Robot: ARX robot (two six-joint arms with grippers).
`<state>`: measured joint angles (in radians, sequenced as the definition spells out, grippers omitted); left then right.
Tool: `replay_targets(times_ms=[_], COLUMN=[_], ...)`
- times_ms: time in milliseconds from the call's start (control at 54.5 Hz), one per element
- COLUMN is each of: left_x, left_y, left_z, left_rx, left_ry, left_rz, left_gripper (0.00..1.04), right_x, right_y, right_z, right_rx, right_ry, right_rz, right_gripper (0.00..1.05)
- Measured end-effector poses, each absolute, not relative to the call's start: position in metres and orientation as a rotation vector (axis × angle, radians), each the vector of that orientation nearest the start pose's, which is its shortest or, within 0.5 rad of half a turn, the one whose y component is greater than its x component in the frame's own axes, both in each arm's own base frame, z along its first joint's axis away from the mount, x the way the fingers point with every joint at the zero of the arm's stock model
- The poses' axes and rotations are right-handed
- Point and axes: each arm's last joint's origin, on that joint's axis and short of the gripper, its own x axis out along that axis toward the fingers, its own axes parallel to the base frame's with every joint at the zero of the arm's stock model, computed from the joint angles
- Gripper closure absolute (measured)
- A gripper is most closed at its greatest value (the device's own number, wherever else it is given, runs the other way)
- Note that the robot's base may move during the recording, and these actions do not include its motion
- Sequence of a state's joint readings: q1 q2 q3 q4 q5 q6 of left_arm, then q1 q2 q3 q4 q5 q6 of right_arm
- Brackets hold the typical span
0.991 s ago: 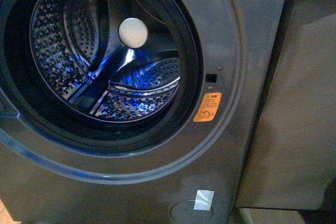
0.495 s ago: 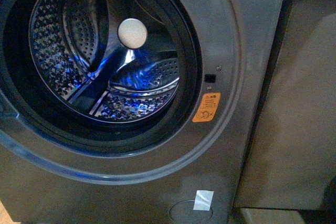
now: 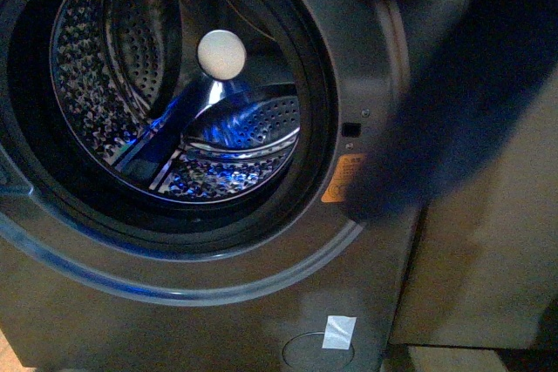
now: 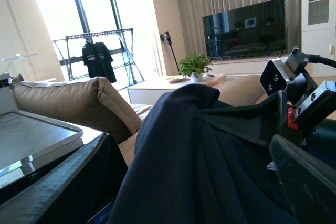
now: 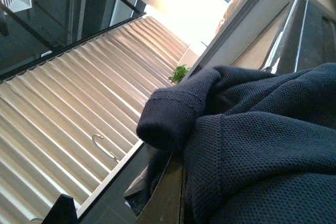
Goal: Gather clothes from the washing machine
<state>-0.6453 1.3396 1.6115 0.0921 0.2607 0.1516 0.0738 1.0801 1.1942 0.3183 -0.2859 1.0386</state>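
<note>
the left fingers (image 4: 63, 182) stand wide apart, with dark cloth lying loose between them. the right fingers are buried under the clothes (image 5: 262, 145), so i cannot tell their grip; they probably carry the bundle. it hangs high, right of the washing machine (image 3: 174, 328), clear of the bare drum (image 3: 131, 84).

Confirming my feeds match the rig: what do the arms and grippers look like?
The left gripper has broad matte black fingers with a grainy surface. Beside it: angular black hardware with a small red mark, a grey block with two round holes, and a black cable. The right wrist view shows just a dark straight bar, likely a finger.
</note>
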Motion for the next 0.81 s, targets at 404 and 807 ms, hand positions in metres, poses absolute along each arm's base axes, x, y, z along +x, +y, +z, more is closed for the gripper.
replay_targets(times_ms=[404, 807], left_x=[0.210, 0.210], left_y=[-0.167, -0.167], left_z=[0.519, 0.519], left_rx=[0.067, 0.067], left_ry=[-0.438, -0.438], left_rz=[-0.865, -0.865], left_gripper=[0.07, 0.07], right_x=[0.221, 0.204], right_y=[-0.036, -0.128], right_z=[0.466, 0.436], right_rx=[0.861, 0.082], right_ry=[-0.334, -0.319], right_rz=[0.298, -0.082], right_gripper=[1.00, 1.00])
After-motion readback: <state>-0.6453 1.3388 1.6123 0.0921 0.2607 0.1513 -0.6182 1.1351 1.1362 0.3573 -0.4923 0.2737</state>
